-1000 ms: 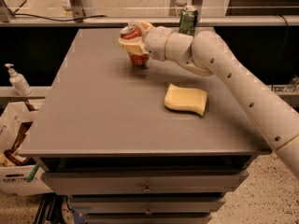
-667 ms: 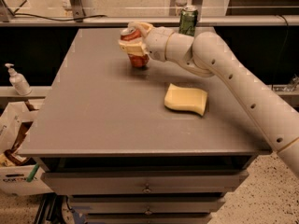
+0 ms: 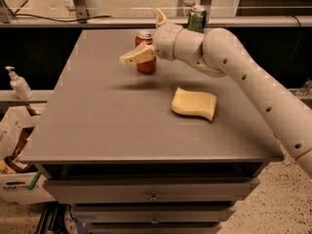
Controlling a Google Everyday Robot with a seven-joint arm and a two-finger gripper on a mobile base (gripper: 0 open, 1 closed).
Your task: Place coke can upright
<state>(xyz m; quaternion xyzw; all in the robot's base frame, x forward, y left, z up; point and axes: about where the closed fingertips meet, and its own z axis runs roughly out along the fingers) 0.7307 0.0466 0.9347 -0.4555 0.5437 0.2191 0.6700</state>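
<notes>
The coke can (image 3: pixel 146 65) stands upright on the grey worktop (image 3: pixel 97 126), in its far half and a little left of the middle, with its silver top facing up and its red side toward the camera. The pincer (image 3: pixel 141 36) is right at the can and spread wide, holding nothing. Its lower finger (image 3: pixel 138 56) reaches out to the left and crosses in front of the can's upper half, while the other finger (image 3: pixel 160 18) points up and away behind the can's top. Whether the lower finger touches the can or merely passes before it cannot be told from this view. A soft shadow lies on the worktop just in front of the can, beneath the pincer. The white arm (image 3: pixel 253 77) comes in from the lower right and rises across the right side of the worktop to the wrist beside the can. Behind the wrist, at the far edge of the worktop, a green can (image 3: pixel 197 19) stands upright, well apart from the coke can. A yellow sponge (image 3: pixel 194 104) lies flat near the middle right of the worktop, under the line of the arm and apart from both cans. Below the worktop's front edge are drawers (image 3: pixel 153 196) with small knobs. Off to the left, on a lower ledge, stands a pump bottle (image 3: pixel 18 83), and beneath it on the floor sits a cardboard box (image 3: pixel 14 145) with things inside.
</notes>
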